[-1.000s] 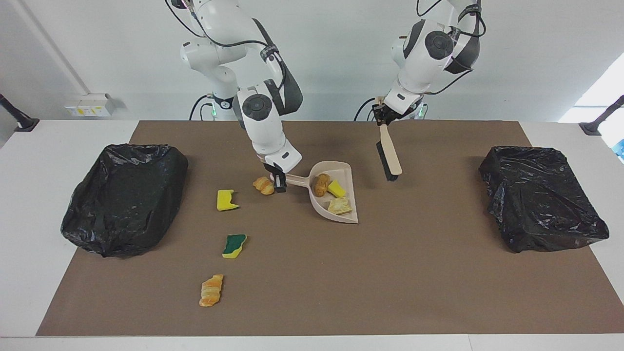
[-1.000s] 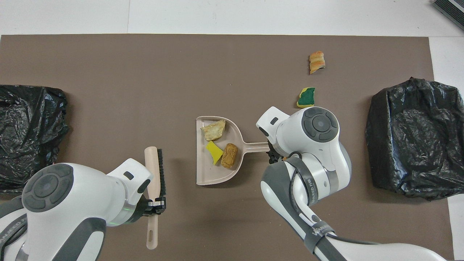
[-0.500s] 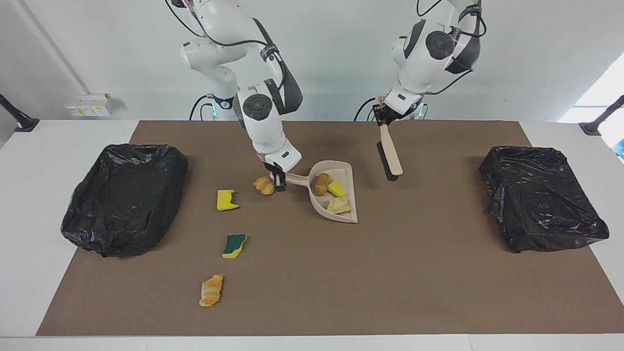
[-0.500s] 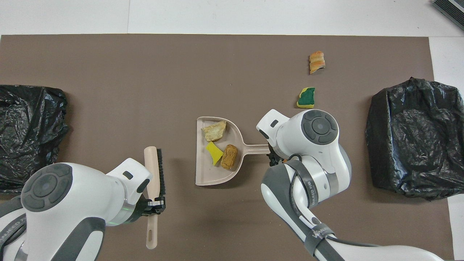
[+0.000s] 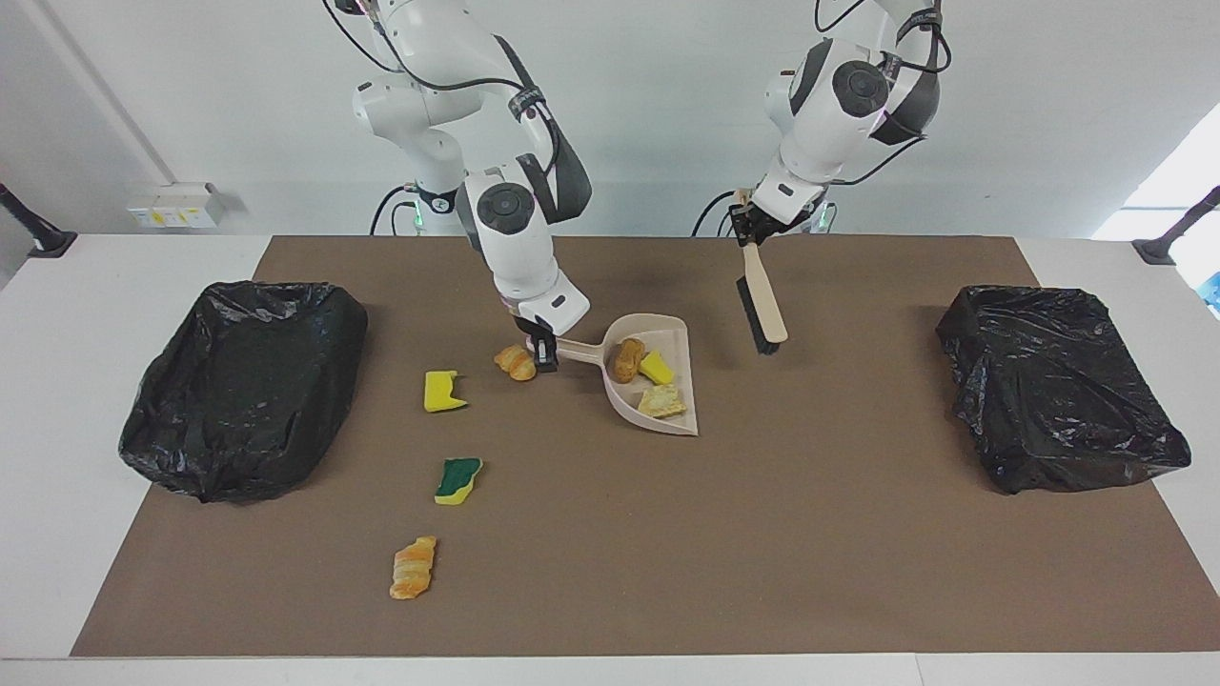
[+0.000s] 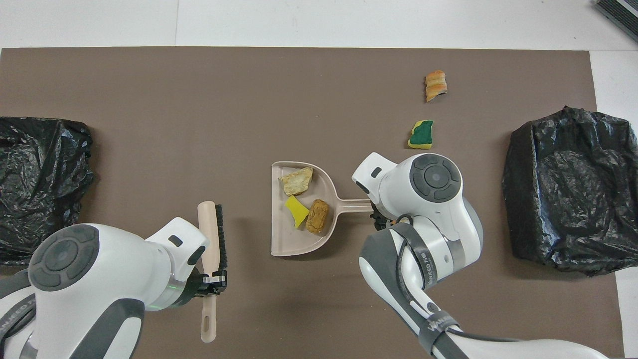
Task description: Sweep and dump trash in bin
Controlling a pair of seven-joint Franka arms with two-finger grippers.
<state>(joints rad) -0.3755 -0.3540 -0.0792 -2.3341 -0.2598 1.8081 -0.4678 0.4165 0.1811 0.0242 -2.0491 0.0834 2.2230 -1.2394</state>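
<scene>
The beige dustpan [image 5: 658, 381] lies mid-mat with three trash pieces in it: a brown bread chunk [image 5: 627, 359], a yellow sponge bit [image 5: 656, 367] and a flat bread piece [image 5: 661, 401]. My right gripper [image 5: 543, 353] is down at the end of the dustpan's handle [image 6: 354, 204]. Just beside that gripper lies a croissant piece [image 5: 516, 362]. A yellow sponge [image 5: 442, 391], a green sponge [image 5: 458, 479] and a croissant [image 5: 413, 567] lie toward the right arm's end. My left gripper [image 5: 744, 226] is shut on the beige brush [image 5: 761, 300], which hangs above the mat beside the dustpan.
Two bins lined with black bags stand on the brown mat [image 5: 762, 553]: one [image 5: 243, 386] at the right arm's end, the other [image 5: 1058, 386] at the left arm's end. The right arm hides the croissant piece and the yellow sponge in the overhead view.
The dustpan has shifted slightly and the pieces in it have moved with it. The right arm has moved a touch. The brush hangs about where it was.
</scene>
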